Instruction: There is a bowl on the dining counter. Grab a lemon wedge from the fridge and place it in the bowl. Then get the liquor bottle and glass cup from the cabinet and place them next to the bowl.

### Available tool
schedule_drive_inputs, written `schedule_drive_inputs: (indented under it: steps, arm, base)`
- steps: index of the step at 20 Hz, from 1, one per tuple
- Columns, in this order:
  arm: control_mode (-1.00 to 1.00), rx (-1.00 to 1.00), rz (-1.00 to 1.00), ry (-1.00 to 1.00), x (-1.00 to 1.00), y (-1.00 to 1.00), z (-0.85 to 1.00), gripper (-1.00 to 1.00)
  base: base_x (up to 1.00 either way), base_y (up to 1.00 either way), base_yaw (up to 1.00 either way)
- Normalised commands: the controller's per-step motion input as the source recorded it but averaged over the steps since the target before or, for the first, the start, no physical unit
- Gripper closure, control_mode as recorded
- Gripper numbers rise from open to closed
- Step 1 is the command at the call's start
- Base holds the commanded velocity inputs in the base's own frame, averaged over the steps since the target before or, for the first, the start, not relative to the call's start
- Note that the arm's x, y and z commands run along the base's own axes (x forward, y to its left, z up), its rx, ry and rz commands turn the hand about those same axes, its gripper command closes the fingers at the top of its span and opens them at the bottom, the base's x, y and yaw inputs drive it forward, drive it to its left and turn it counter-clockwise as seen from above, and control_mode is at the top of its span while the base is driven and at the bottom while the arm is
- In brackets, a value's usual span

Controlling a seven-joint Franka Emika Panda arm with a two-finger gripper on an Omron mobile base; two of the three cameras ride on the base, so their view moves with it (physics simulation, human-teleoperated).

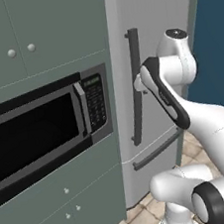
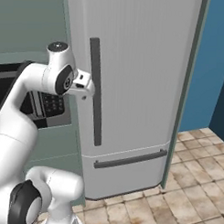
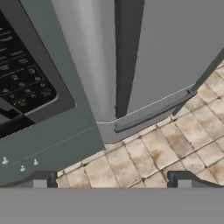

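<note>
The fridge (image 1: 149, 39) is a tall light-grey steel unit and its doors are shut. A long dark vertical bar handle (image 2: 95, 90) runs down its upper door, and a second bar handle (image 2: 130, 159) crosses the lower drawer. My gripper (image 2: 87, 88) hovers just left of the vertical handle at about mid-height, close to it but apart. In the hand view my gripper (image 3: 111, 181) is open, its fingertips (image 3: 39, 180) set wide with nothing between them, and the handle (image 3: 127, 57) lies ahead. The bowl, dining counter, lemon wedge, liquor bottle and glass cup are out of view.
A built-in black microwave (image 1: 36, 129) with a keypad (image 1: 95, 101) sits in grey-green cupboard fronts (image 1: 34, 34) left of the fridge. A blue wall (image 2: 216, 67) stands to the right. Tan floor tiles (image 2: 189, 180) spread in front.
</note>
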Motion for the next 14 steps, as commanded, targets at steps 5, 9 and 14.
schedule_drive_inputs:
  steps: [5,9,14]
  arm:
    - [-1.00,0.00,0.00,-0.35,0.01,-0.23,0.00,-1.00]
    - [-1.00,0.04,0.02,-0.28,0.21,-0.14,0.00,-1.00]
    - [-1.00,0.07,0.04,-0.21,0.34,-0.04,0.00,-1.00]
  base:
    - [0.00,0.00,0.00]
    - [0.00,0.00,0.00]
    - [0.00,0.00,0.00]
